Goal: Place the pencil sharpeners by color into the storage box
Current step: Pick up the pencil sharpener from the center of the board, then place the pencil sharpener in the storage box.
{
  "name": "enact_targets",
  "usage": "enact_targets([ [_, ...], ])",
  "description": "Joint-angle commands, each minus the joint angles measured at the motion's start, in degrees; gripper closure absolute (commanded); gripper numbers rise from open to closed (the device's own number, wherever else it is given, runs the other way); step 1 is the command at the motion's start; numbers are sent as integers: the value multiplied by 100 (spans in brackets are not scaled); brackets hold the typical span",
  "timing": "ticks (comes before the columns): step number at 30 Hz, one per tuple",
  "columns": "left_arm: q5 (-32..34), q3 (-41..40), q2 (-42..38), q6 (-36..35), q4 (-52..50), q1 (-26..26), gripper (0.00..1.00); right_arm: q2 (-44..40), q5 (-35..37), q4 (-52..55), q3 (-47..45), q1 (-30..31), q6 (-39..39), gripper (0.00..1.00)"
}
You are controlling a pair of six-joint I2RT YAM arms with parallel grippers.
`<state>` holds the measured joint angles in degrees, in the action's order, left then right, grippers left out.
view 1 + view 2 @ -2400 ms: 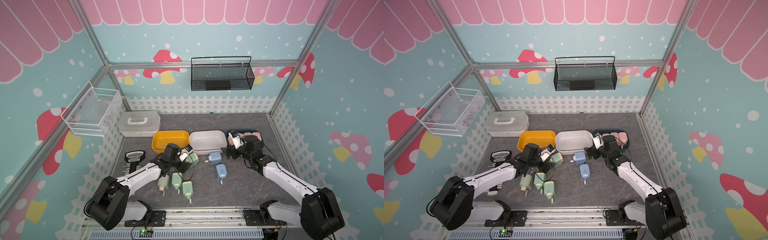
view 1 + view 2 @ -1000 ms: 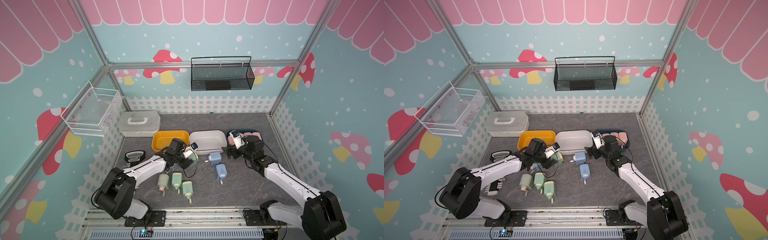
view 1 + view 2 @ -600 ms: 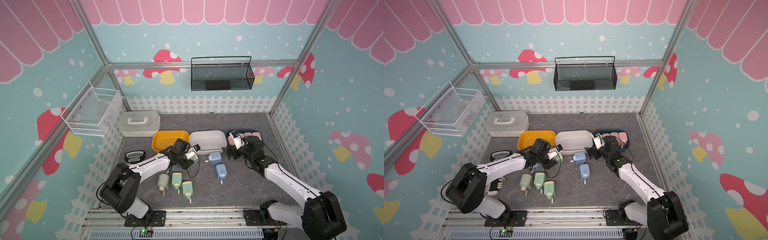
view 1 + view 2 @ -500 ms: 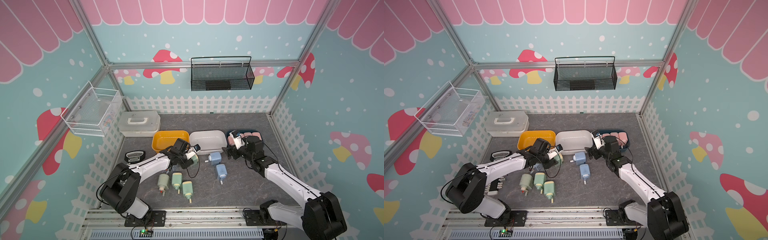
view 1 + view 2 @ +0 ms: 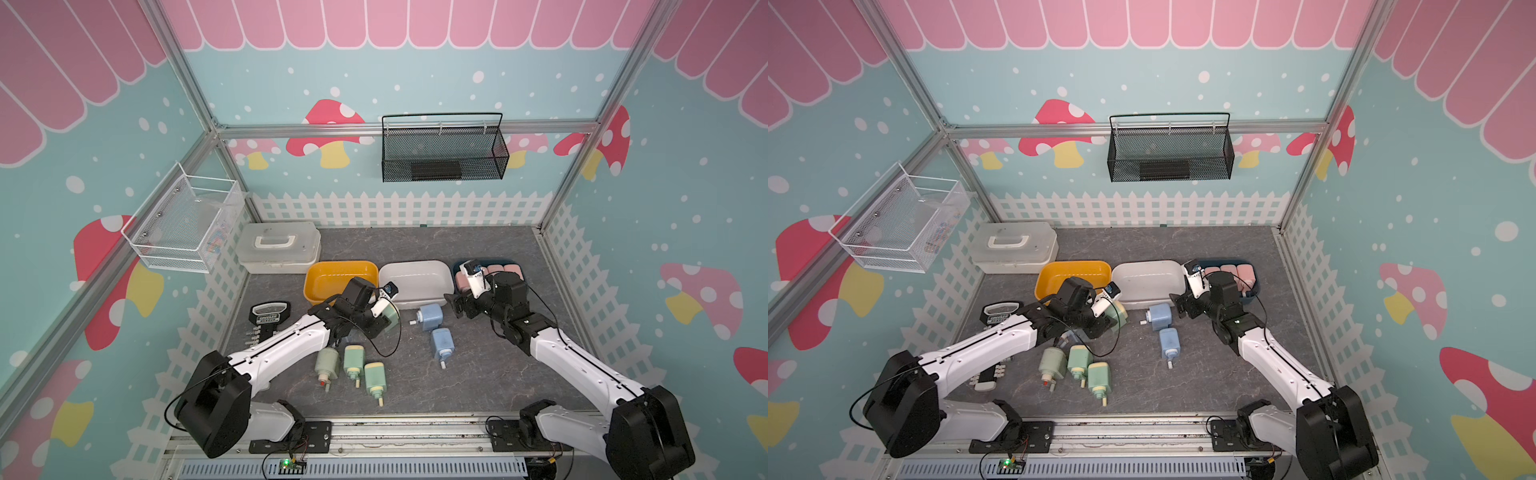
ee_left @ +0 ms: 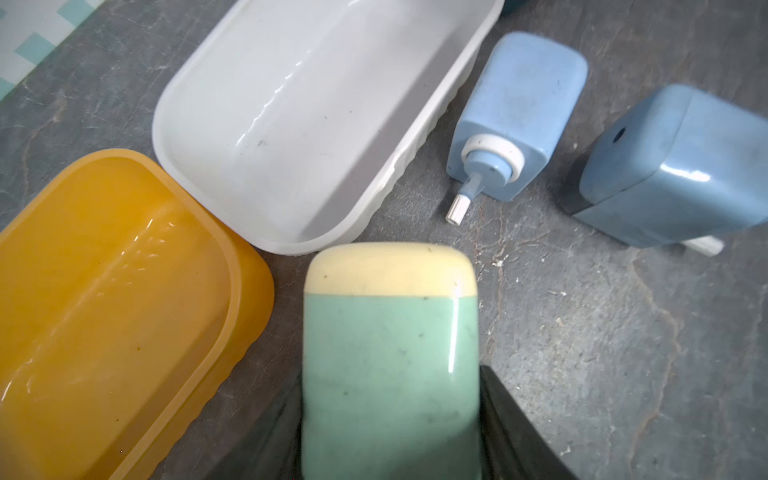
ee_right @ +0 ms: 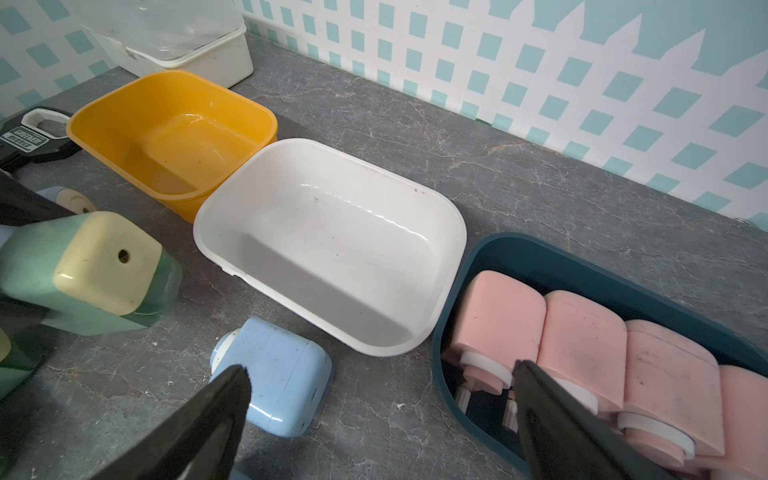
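My left gripper [image 5: 380, 319] is shut on a green pencil sharpener [image 6: 390, 353] with a cream end, its black fingers [image 6: 505, 424] pressed on both sides. It is lifted off the table, in front of where the yellow storage box [image 5: 332, 266] meets the white one [image 5: 415, 266]. Three more green sharpeners [image 5: 354, 360] lie side by side on the table. Two blue ones [image 5: 430, 316] [image 5: 441, 344] lie in front of the white box. Several pink sharpeners [image 7: 582, 328] fill the dark blue box [image 7: 540, 253]. My right gripper [image 7: 380, 372] hangs open and empty between a blue sharpener [image 7: 278, 386] and that box.
A white lidded case [image 5: 278, 247] stands behind the yellow box. A black-and-white bar tool [image 5: 268, 320] lies by the left fence. A wire basket [image 5: 187, 224] hangs on the left wall and a black mesh basket [image 5: 442, 153] on the back wall.
My left gripper has reached further onto the green sharpener by the boxes and closed on it. The right arm has stayed where it was, still open.
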<state>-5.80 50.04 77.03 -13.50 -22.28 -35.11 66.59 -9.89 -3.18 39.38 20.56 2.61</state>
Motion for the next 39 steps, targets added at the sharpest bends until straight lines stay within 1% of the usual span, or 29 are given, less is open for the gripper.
enact_targets([
  [1, -15, 238, -148, 679, -191, -39, 100, 76, 92, -147, -4, -25, 201, 2],
  [3, -107, 506, -112, 980, -341, -58, 100, 153, 181, -141, 47, -25, 289, 2],
  [5, -204, 949, 2, 1345, -659, -109, 100, 223, 325, -38, 124, -25, 374, 2],
  [8, 247, 1652, 306, 2003, -1077, -221, 100, 317, 430, 181, 241, -25, 398, 1],
  [11, 943, 2224, 769, 2673, -1229, -388, 100, 374, 647, 254, 255, -25, 558, 1],
  [13, 1130, 2542, 1111, 3081, -1241, -484, 100, 401, 768, 307, 271, -25, 678, 1],
  [14, 1228, 2720, 1293, 3210, -1269, -544, 100, 423, 844, 370, 300, -30, 785, 1],
  [17, 1923, 3241, 1847, 3551, -1390, -778, 100, 468, 1015, 603, 421, -47, 1059, 1],
  [19, 2016, 3549, 2176, 3775, -1376, -851, 100, 498, 1061, 680, 477, -52, 1157, 1],
  [22, 1773, 4094, 2672, 3993, -1370, -891, 100, 539, 997, 735, 517, -101, 1205, 1],
  [26, 1833, 4813, 3299, 4097, -1382, -968, 100, 527, 948, 834, 520, -173, 1320, 2],
  [30, 1914, 5390, 3836, 4680, -1433, -971, 100, 335, 832, 968, 497, -284, 1763, 2],
  [33, 1884, 5754, 4127, 5052, -1561, -979, 100, 158, 902, 1029, 476, -311, 1960, 1],
  [36, 2166, 6005, 4333, 5604, -1692, -1003, 100, 44, 812, 1123, 441, -426, 2040, 1],
  [39, 2849, 6593, 4699, 6188, -2296, -1119, 100, -28, 364, 1206, 362, -659, 2014, 1],
])
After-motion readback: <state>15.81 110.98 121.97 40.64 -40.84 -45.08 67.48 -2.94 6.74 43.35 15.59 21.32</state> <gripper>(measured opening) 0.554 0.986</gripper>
